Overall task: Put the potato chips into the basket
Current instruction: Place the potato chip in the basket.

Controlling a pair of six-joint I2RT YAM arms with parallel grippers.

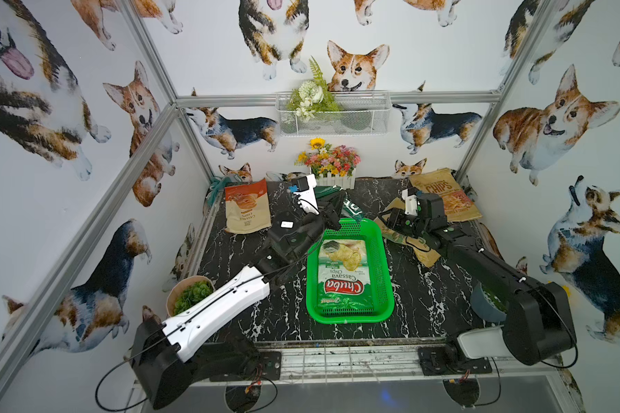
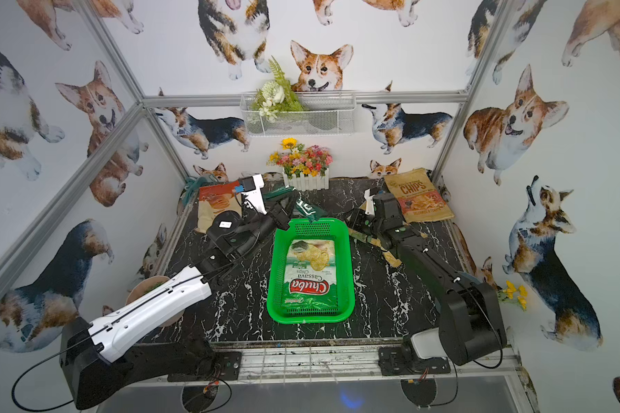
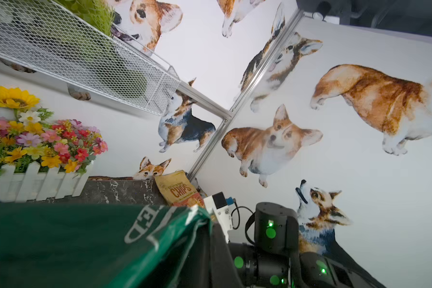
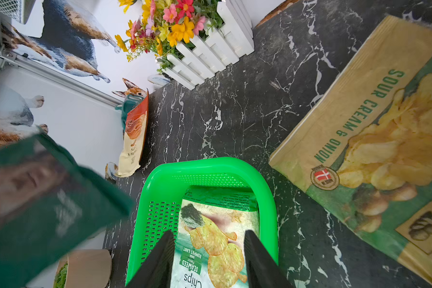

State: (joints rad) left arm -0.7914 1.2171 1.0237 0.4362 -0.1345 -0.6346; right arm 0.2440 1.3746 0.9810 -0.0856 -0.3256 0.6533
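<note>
Layout: basket sits mid-counter, long side running front to back. Chuba bag lies flat in it. Cassava bag is at the rear left corner, CHIPS bag at the rear right corner. Sour cream & onion bag lies on the counter just right of the basket, partly under the right arm. Right claw hangs beside the basket's rear right corner. REAL bag is off the counter (tilted), in the left claw, over the basket's rear left corner. Flower box stands mid rear edge, wire basket on the wall above it. Plant pot is at the left edge, near the front corner.
</note>
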